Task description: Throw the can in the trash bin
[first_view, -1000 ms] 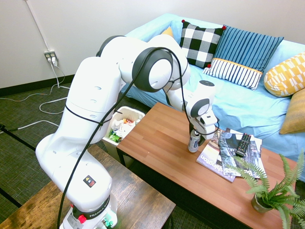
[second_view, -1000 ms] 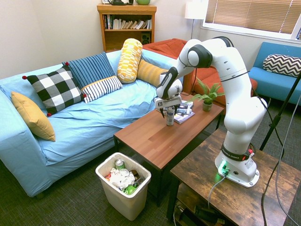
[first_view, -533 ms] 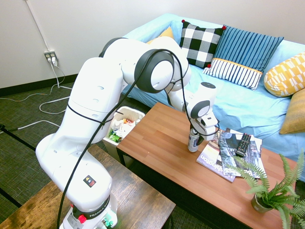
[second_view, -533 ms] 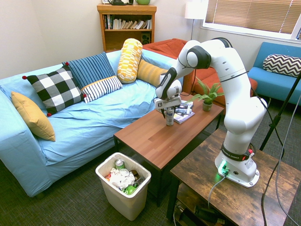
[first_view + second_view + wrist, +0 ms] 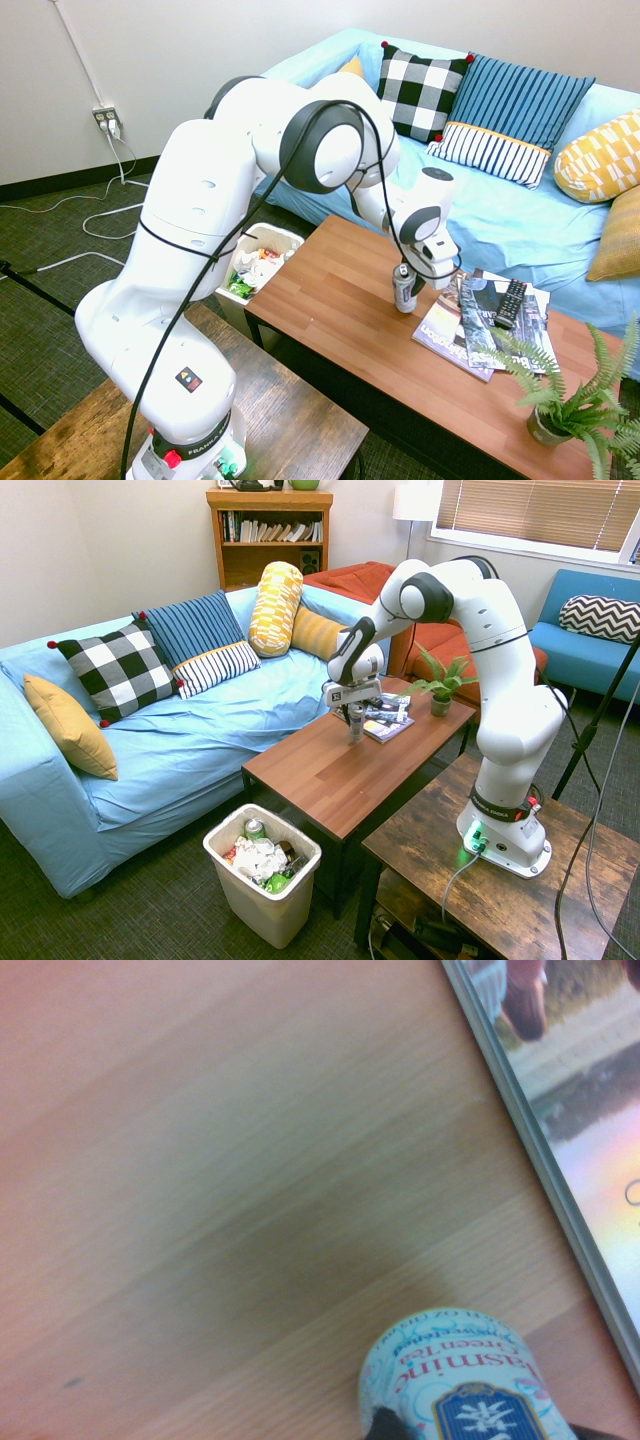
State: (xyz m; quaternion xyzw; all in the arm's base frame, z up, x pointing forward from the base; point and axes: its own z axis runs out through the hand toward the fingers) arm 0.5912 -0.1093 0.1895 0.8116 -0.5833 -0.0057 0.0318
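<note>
From left to right in the first exterior view, the trash bin point(image 5: 236, 310) stood on the floor well apart from the claw and lower than it, past the near end of the coffee table point(image 5: 320, 270), so you would have done well to plan a raised carry toward it. The claw point(image 5: 407, 271) was clenched on the can point(image 5: 405, 292), gripping its upper part; the can was directly beneath the claw's body, close to upright, though you could not tell whether its base was touching the wood. Your step in hand looked like securing the grip and lifting: a straight, slow rise would have tested the hold, and squeezing harder might have dented the thin wall. Just beside the claw on the other side lay the magazines point(image 5: 480, 335), with the remote point(image 5: 510, 303) on top, and farther out the fern point(image 5: 570, 400), so swinging away from them was the safer choice
</note>
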